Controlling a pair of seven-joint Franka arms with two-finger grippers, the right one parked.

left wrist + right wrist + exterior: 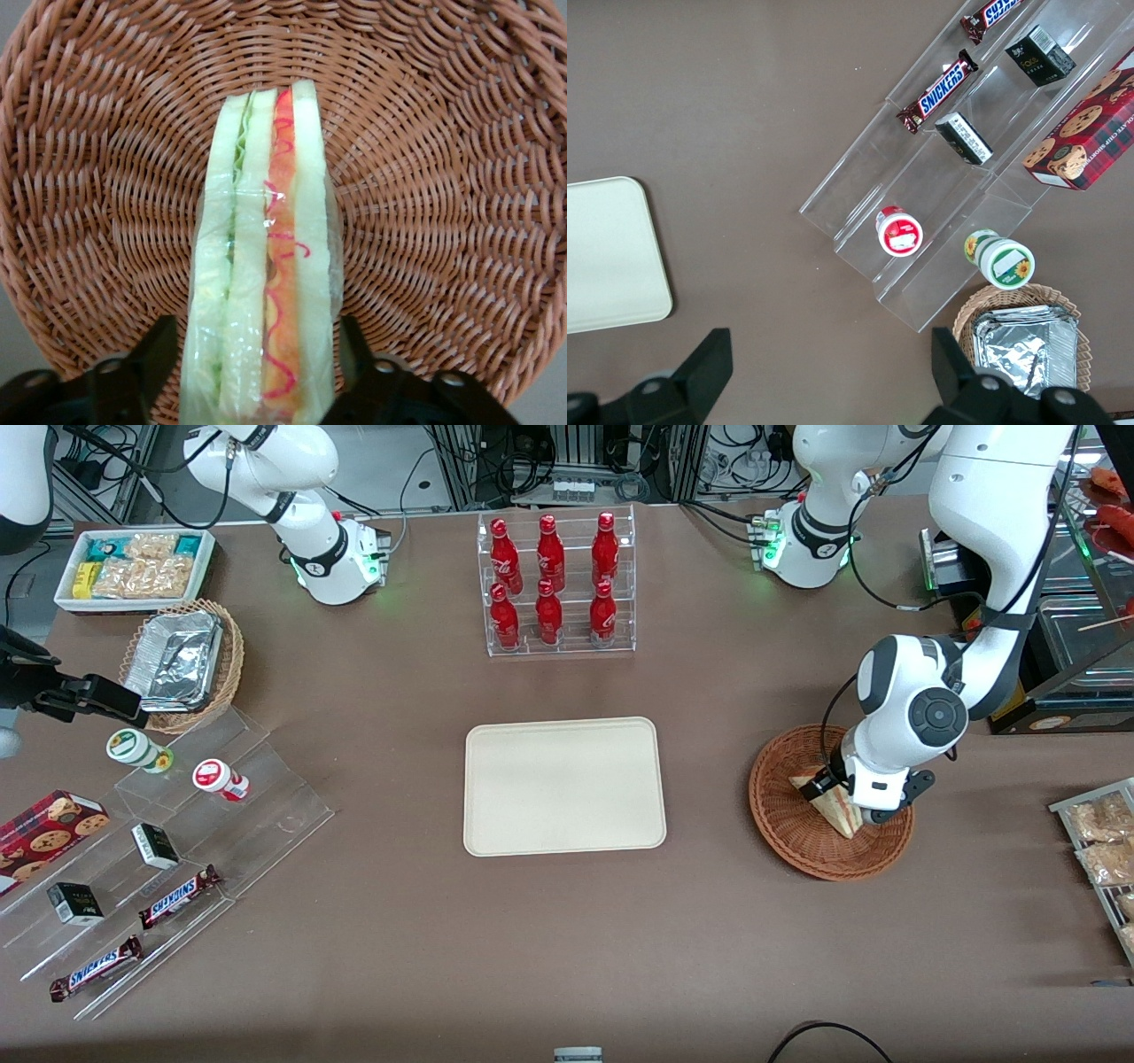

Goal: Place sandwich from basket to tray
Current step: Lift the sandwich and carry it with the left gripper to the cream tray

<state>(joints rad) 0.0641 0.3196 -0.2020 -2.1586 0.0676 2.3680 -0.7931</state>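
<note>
My gripper (257, 372) is straddling the sandwich (263, 266) in the basket (443, 177), fingers (146, 359) spread either side, not yet squeezing; the tray (564, 786) is lying mid-table.

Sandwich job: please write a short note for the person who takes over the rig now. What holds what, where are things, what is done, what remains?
Gripper: down in the basket, open, one finger on each side of the sandwich, not yet closed on it.
Sandwich: in the basket, standing on edge, wrapped in clear film.
Tray: near the table's middle, nothing on it.
Done: approach and alignment.
Left: close, lift, carry to the tray, release.
</note>
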